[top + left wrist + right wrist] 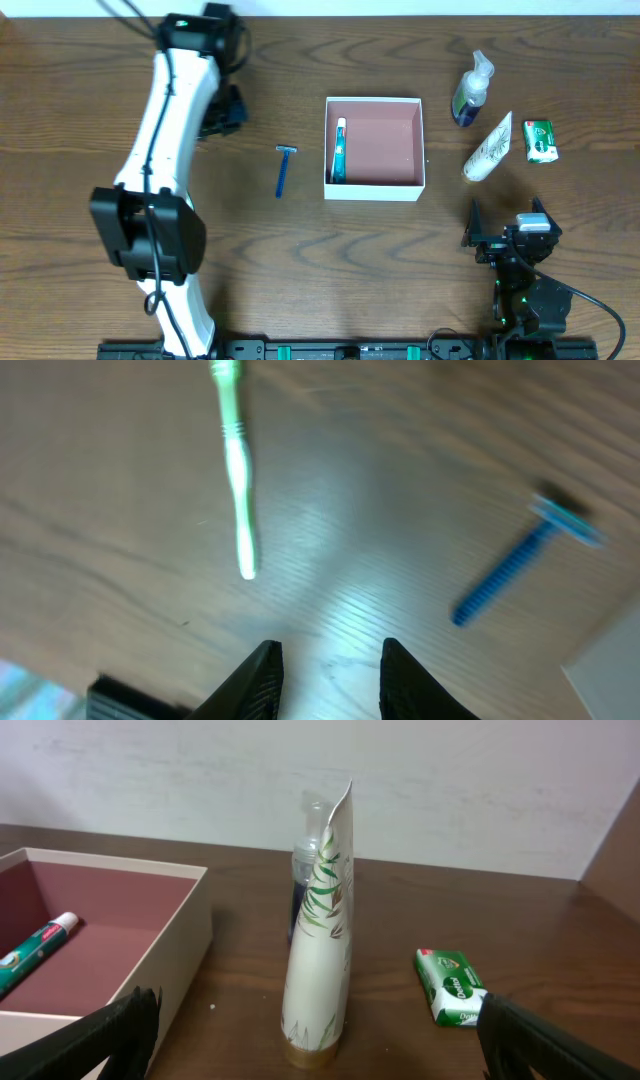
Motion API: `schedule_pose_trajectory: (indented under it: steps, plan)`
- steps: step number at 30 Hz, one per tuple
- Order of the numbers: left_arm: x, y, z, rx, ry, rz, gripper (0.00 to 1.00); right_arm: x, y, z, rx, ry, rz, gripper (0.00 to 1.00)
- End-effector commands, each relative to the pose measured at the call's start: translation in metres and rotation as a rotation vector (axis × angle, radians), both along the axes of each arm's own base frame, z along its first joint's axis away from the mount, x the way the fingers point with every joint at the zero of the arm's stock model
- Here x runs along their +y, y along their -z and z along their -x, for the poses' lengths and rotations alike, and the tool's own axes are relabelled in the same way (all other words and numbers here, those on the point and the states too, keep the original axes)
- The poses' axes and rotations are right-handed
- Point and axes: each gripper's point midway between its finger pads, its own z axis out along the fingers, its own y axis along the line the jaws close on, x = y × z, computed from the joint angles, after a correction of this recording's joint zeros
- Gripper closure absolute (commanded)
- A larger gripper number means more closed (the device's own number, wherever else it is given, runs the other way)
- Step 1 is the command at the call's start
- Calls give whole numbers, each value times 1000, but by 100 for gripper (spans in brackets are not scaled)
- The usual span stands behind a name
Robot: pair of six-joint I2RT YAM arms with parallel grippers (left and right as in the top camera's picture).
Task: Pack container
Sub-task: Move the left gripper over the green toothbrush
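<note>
1. On the wooden table [80,60], the left arm [165,150] reached along the left side to the far edge.
2. Near the middle of the table sat the container [375,190], a square, lidless box with white walls and a pink inside. It stood upright and neither gripper touched it.
3. At the near right, the right gripper [508,218] had its fingers spread wide with nothing between them, and it faced the items beside the container.
4. The left gripper [330,680] hovered above bare wood with its fingers apart and nothing held.
5. Right of the container stood a white leaf-printed tube [489,148], with a pump bottle [470,92] just beyond it.
6. A blue razor [284,170] lay on the table left of the container, apart from it.
7. A toothpaste tube [340,150] lay inside the container along its left wall.
8. A green toothbrush [237,470] lay on the table ahead of the left gripper, visible only in the left wrist view.
9. A green soap packet [540,140] lay to the right of the white tube.
</note>
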Motion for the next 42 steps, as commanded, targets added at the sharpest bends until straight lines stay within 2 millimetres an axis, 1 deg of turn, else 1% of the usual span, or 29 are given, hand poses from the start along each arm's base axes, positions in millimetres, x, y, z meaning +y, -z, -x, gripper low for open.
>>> schedule_pose_trajectory:
  steps: [1, 3, 8, 13, 18, 23, 26, 31, 36, 42]
  plan:
    - [34, 18, 11, 58, -124, -11, 67, 4, 1, 0, 0, -14, -13, 1]
    - [42, 30, 14, 78, -150, 10, 67, 4, 1, 0, 0, -14, -13, 1]
    - [50, 66, 18, 96, -169, 104, 67, 4, 1, 0, 0, -14, -13, 1]
    - [62, 92, 26, 115, -162, 119, 67, 4, 1, 0, 0, -14, -13, 1]
    - [78, 99, 24, 93, -185, 122, 67, 4, 1, 0, 0, -14, -13, 1]
    - [94, 100, 18, 65, -123, 129, 67, 4, 1, 0, 0, -14, -13, 1]
    - [96, 104, 15, 62, -89, 141, 67, 4, 1, 0, 0, -14, -13, 1]
    - [97, 112, 10, 58, -81, 140, 67, 4, 1, 0, 0, -14, -13, 1]
    - [94, 123, 4, 58, -30, 168, 67, 4, 1, 0, 0, -14, -13, 1]
    - [95, 132, 0, 58, -28, 168, 67, 4, 1, 0, 0, -14, -13, 1]
